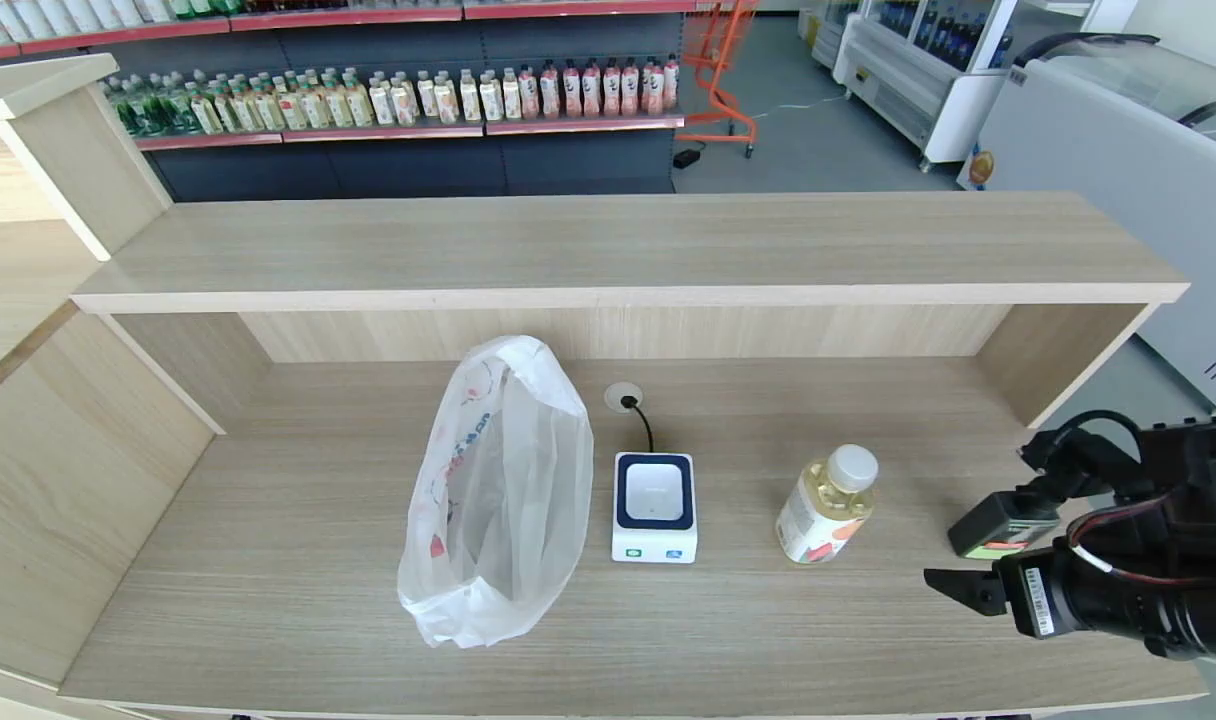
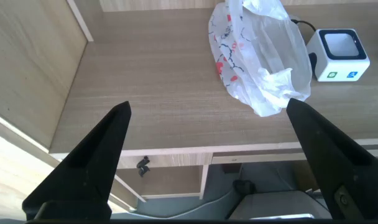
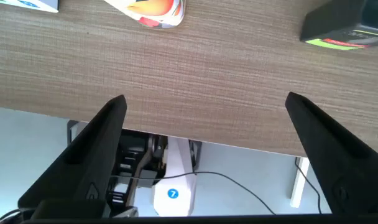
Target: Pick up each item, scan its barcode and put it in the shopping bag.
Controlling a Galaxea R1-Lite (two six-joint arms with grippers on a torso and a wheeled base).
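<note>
A clear plastic shopping bag stands open on the wooden counter, left of the white barcode scanner. A bottle of yellowish drink with a white cap stands upright to the scanner's right. Further right lies a small dark box with a green and orange label. My right gripper hangs open over the counter's front edge, near the box and holding nothing. Open and holding nothing too, my left gripper is above the front edge, left of the bag.
A raised shelf and side walls enclose the counter at the back, left and right. The scanner's cable runs to a hole behind it. Store shelves with bottles and freezers stand beyond.
</note>
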